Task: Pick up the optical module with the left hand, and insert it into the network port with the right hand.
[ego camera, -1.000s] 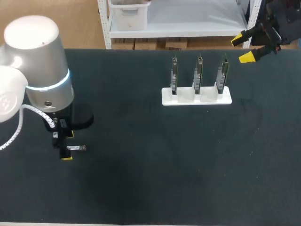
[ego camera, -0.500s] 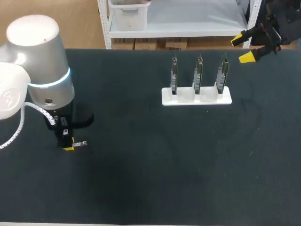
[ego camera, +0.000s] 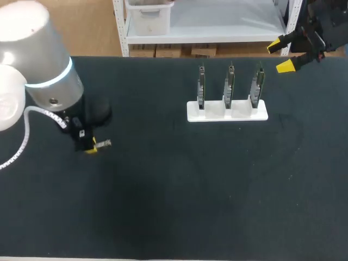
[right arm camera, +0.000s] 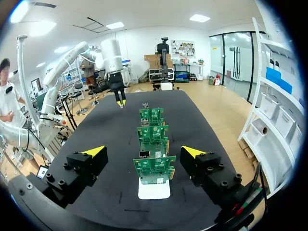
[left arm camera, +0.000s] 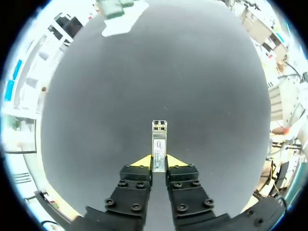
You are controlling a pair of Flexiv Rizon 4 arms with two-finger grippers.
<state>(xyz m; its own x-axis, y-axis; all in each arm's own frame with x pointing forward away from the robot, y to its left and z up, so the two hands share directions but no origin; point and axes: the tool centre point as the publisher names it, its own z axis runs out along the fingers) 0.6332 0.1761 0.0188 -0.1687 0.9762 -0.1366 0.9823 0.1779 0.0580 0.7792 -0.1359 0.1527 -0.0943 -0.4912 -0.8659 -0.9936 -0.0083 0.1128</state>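
Observation:
The optical module (left arm camera: 159,143), a slim silver bar, is clamped between the yellow-tipped fingers of my left gripper (left arm camera: 159,162) and points ahead, above the black mat. From above, the left gripper (ego camera: 89,147) hangs over the table's left part, and the module (ego camera: 103,144) juts out to its right. A white stand (ego camera: 227,111) holds three upright green boards (ego camera: 230,86) with the network ports. My right gripper (ego camera: 280,56) stands open behind the stand's right end. In its own view the right gripper (right arm camera: 143,153) straddles the nearest board (right arm camera: 154,168) without touching it.
The black mat (ego camera: 190,190) covers the whole table. A white cable (ego camera: 24,144) loops from my left arm over the table's left edge. My left arm (right arm camera: 111,57) shows beyond the row of boards in the right wrist view.
The left gripper shut on the module where it lay on the mat, then rose and moved toward the back of the table with it. The right arm stayed still.

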